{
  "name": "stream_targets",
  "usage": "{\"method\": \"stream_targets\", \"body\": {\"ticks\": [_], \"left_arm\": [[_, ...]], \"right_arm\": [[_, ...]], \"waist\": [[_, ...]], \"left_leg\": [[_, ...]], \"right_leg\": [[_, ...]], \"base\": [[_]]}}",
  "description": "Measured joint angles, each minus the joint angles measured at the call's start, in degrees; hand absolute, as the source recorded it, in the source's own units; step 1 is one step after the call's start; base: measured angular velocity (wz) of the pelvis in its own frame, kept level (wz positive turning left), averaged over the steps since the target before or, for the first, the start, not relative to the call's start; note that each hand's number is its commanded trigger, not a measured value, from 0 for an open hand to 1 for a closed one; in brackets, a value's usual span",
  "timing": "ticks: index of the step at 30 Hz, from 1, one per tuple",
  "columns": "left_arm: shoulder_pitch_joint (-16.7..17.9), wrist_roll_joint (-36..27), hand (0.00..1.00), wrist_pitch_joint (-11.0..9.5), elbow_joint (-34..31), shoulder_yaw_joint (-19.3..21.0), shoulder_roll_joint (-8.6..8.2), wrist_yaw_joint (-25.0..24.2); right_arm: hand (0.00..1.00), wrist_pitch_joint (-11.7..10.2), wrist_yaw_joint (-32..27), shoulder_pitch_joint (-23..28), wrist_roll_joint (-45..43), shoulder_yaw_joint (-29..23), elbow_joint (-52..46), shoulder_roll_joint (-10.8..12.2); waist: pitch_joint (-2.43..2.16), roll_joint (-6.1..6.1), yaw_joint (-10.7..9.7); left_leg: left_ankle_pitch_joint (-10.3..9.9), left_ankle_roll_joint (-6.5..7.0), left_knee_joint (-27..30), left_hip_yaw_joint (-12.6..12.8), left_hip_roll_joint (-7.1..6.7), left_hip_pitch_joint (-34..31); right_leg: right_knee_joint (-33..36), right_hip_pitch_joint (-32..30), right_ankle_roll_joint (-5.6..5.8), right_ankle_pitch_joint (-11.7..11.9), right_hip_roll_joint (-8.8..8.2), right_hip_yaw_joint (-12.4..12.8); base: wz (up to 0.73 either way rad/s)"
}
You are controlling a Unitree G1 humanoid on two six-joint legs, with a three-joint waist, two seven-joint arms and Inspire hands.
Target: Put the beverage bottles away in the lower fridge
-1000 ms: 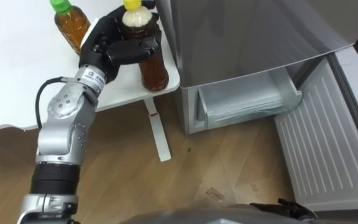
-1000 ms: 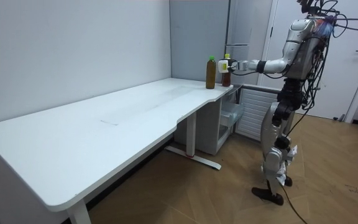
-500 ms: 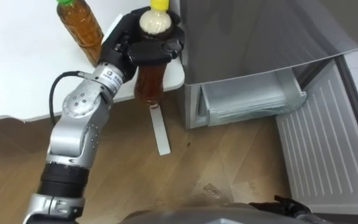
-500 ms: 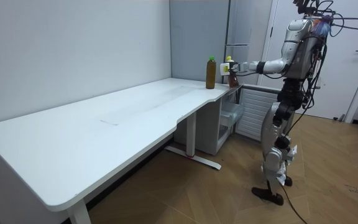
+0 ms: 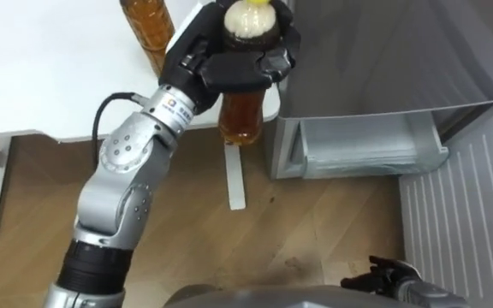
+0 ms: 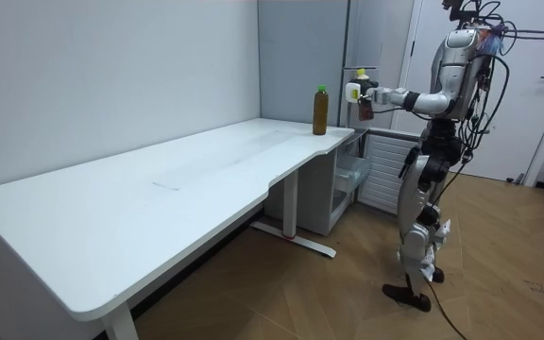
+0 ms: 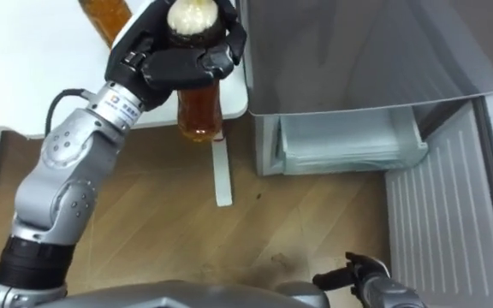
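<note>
My left hand point(image 5: 229, 60) is shut on a brown tea bottle point(image 5: 244, 115) with a yellow cap, held in the air just off the white table's corner and beside the grey fridge point(image 5: 383, 51). The same bottle point(image 7: 199, 107) hangs from my left hand point(image 7: 174, 56) in the right eye view, and in the room view the bottle point(image 6: 365, 106) is out past the table's end. A second tea bottle point(image 6: 320, 110) with a green cap stands on the table point(image 6: 159, 189) near that corner. The lower fridge drawer point(image 5: 362, 145) stands open. My right hand point(image 5: 383, 275) shows low at the lower right, fingers open and holding nothing.
The open lower fridge door point(image 5: 465, 222) with ribbed white lining lies to the right of the drawer. A white table leg point(image 5: 236, 175) stands on the wood floor below the bottle. In the room view I stand by the fridge at the table's far end.
My left hand has lifted the yellow-capped bottle off the table and carried it right, toward the fridge. The head camera has shifted too; the green-capped bottle stays on the table.
</note>
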Motion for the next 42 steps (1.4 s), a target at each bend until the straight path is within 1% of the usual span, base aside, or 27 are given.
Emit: {"method": "stream_targets", "body": {"ticks": [3,5,8,10,12,13,14,18,19,22,26,29,37,42], "left_arm": [[2.1,-1.5,1.0,-0.1,0.0,-0.1,0.03,-0.4],[4.6,-2.4,1.0,-0.1,0.1,-0.3,-0.02,-1.6],[7.2,-3.1,1.0,-0.1,0.5,-1.1,0.23,-2.9],[7.9,-4.2,1.0,-0.1,0.5,-1.7,0.29,-3.9],[8.1,-5.0,1.0,0.0,0.5,-2.7,0.35,-4.1],[8.3,-6.2,1.0,0.2,0.7,-3.2,0.4,-4.5],[8.4,-7.7,1.0,0.5,0.9,-3.6,0.4,-5.1],[9.8,-11.5,1.0,0.5,0.9,-4.4,0.65,-6.6],[10.4,-12.7,1.0,0.5,0.9,-4.4,1.11,-6.8],[10.7,-13.9,1.0,0.5,2.3,-4.8,2.9,-7.8],[11.1,-14.4,1.0,0.5,6.9,-5.5,3.38,-7.8],[11.1,-14.4,1.0,0.5,8.5,-5.6,3.94,-7.8],[11.1,-14.4,1.0,0.5,11.1,-5.5,3.62,-7.8],[11.1,-14.3,1.0,0.5,12.4,-5.5,4.09,-7.8]], "right_arm": [[0.0,-0.2,0.7,-0.7,-0.9,1.2,-1.0,0.9],[0.0,-0.4,2.1,-0.8,-0.9,2.0,-1.9,2.0],[0.0,-0.2,4.2,-1.1,-0.9,4.5,-3.3,2.5],[0.0,0.0,5.4,-1.1,-0.9,5.8,-5.7,2.5],[0.0,0.8,6.7,-1.0,-0.9,7.2,-9.2,2.5],[0.0,1.3,8.0,-1.0,-0.9,8.0,-11.7,2.6],[0.0,1.4,9.5,-1.0,-1.0,8.4,-13.9,2.7],[0.0,1.7,13.6,-1.0,-1.5,8.4,-18.7,2.8],[0.0,2.1,14.7,-0.8,-1.6,8.4,-20.2,2.8],[0.0,2.5,16.1,-0.5,-1.6,9.0,-23.8,2.8],[0.0,2.5,19.1,0.3,-1.2,9.6,-26.5,2.6],[0.0,2.6,21.5,0.4,-1.1,10.0,-27.8,2.6],[0.0,2.5,25.2,0.4,-1.2,9.9,-29.9,2.6],[0.0,2.5,26.8,0.6,-0.6,9.8,-33.9,2.3]], "waist": [[-0.01,0.0,0.8],[0.07,-0.12,1.5],[0.21,-0.35,1.4],[0.31,-0.51,1.5],[0.44,-0.73,1.5],[0.53,-0.86,1.5],[0.62,-1.01,1.5],[0.75,-1.44,1.6],[0.71,-1.59,1.6],[0.62,-1.81,1.9],[0.59,-1.8,3.0],[0.59,-1.78,3.4],[0.62,-1.68,3.7],[0.63,-1.68,3.7]], "left_leg": [[0.0,0.01,0.4,-0.2,-0.08,0.0],[0.0,0.03,0.5,-0.2,-0.09,0.1],[0.1,0.15,1.0,-0.8,-0.34,-0.3],[0.1,0.17,1.9,-1.3,-0.5,-1.6],[0.2,0.2,2.9,-1.5,-0.56,-2.7],[0.2,0.2,3.3,-1.7,-0.59,-3.0],[0.2,0.2,3.5,-1.8,-0.61,-2.9],[0.2,0.21,3.9,-1.9,-0.65,-3.0],[0.1,0.22,4.1,-1.9,-0.66,-3.2],[0.1,0.23,4.6,-1.9,-0.75,-3.5],[0.1,0.25,4.1,-1.9,-0.97,-2.3],[0.1,0.26,3.5,-1.8,-0.97,-2.0],[0.1,0.28,3.1,-1.4,-0.87,-1.8],[0.1,0.3,2.8,-1.3,-0.86,-1.7]], "right_leg": [[0.1,0.2,0.0,0.0,-0.09,-0.4],[0.0,0.4,0.0,0.0,-0.1,-0.4],[0.0,0.8,0.05,0.0,-0.25,-1.1],[0.0,0.2,0.05,0.0,-0.28,-1.1],[0.1,-0.3,0.04,0.0,-0.27,-1.2],[0.2,-0.2,0.04,0.0,-0.25,-1.5],[0.2,-0.1,0.03,0.0,-0.24,-1.8],[0.2,-0.1,0.03,-0.1,-0.24,-1.9],[0.2,-0.1,0.05,-0.2,-0.23,-1.9],[0.2,0.0,0.07,-0.2,-0.29,-2.2],[0.2,0.5,0.19,-0.3,-0.53,-2.0],[0.3,0.3,0.18,-0.4,-0.54,-1.5],[1.2,0.1,0.22,-0.4,-0.69,-1.2],[1.2,0.1,0.22,-0.4,-0.71,-1.2]], "base": [[0.03],[0.0],[0.13],[0.15],[0.12],[0.08],[0.08],[0.01],[0.05],[0.04],[0.0],[-0.02],[-0.02],[-0.01]]}}
